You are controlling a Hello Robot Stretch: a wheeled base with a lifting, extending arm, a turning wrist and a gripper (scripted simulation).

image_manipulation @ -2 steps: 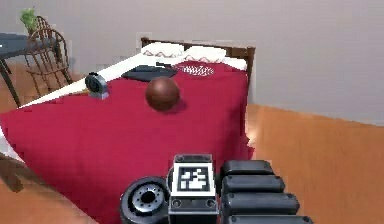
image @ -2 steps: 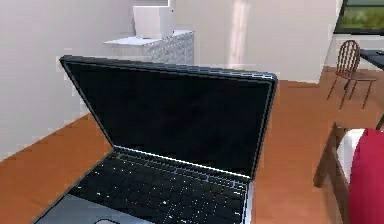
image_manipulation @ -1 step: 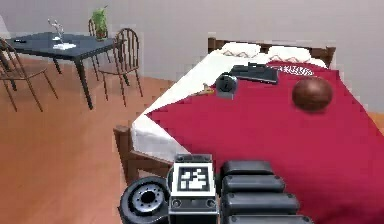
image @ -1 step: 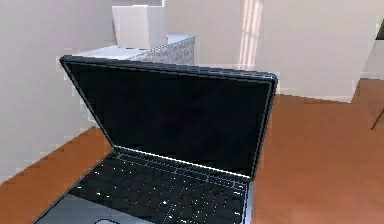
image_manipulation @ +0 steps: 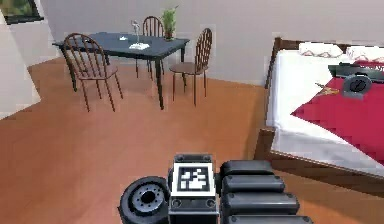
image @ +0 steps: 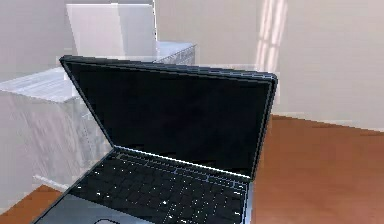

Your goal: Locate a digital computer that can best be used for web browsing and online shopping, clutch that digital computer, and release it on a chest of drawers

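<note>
Judging by the forward view, you are on the delivery leg. The laptop sits dead centre and very near the lens, lid raised, dark screen facing you, keyboard running off the bottom edge. It is being carried. — first spotter

Agreed. In the arm side view the gripper is a dark round body at the bottom edge, left of the white marker, with the arm at the lower right. You cannot make out its far end, so that view does not show what it holds. — second spotter

Your target, I think, is the pale cabinet at the left and upper left, behind the screen. It looks like the chest of drawers. A white box stands on its top. — first spotter

So drive slowly and turn until that cabinet lies on the reaching side. Raise the arm above the top before you extend. Aim for the bare stretch of top beside the box, not against it. Set the laptop flat and well in from the edge before you let go, because a raised lid makes it top-heavy. Mind the bed at the right of the arm side view as you turn. — second spotter
</note>
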